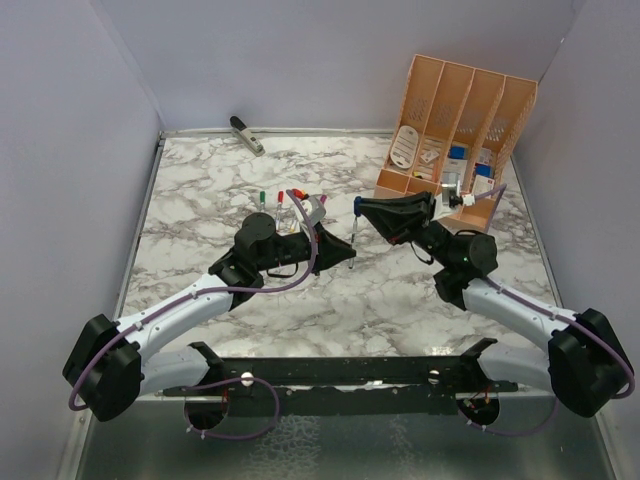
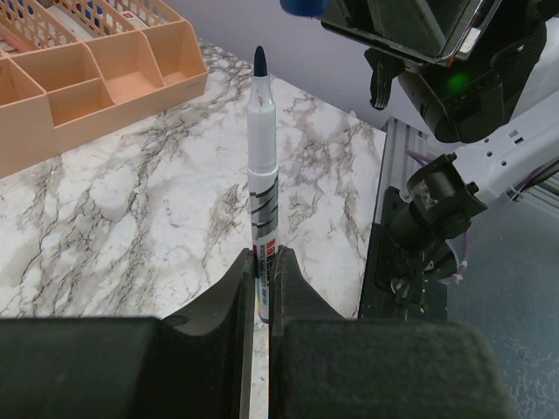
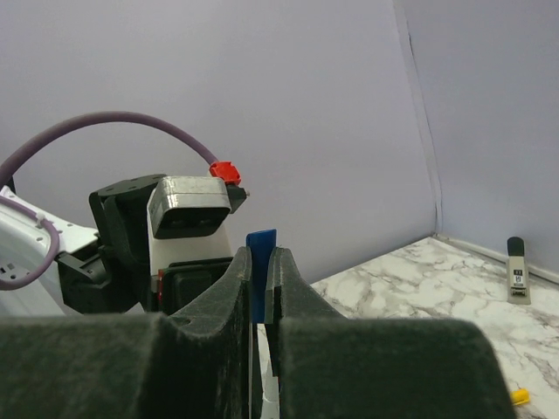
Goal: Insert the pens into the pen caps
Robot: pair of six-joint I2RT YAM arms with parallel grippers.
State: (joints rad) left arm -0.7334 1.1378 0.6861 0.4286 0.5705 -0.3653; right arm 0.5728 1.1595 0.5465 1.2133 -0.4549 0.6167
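Observation:
My left gripper (image 2: 262, 262) is shut on the lower barrel of a silvery-white pen (image 2: 262, 166), held upright with its dark blue tip (image 2: 259, 59) bare. My right gripper (image 3: 259, 257) is shut on a blue pen cap (image 3: 260, 253). In the top view the left gripper (image 1: 349, 250) holds the pen (image 1: 354, 230) just below the blue cap (image 1: 357, 203), which sits at the right gripper (image 1: 364, 208). Tip and cap are close but apart. The cap shows at the top edge of the left wrist view (image 2: 304, 5). More pens (image 1: 281, 200) lie behind the left wrist.
An orange desk organiser (image 1: 455, 120) stands at the back right, close behind the right arm. A grey-black stapler-like object (image 1: 246, 135) lies at the back left by the wall. A yellow cap (image 3: 520, 396) lies on the marble table (image 1: 200, 200).

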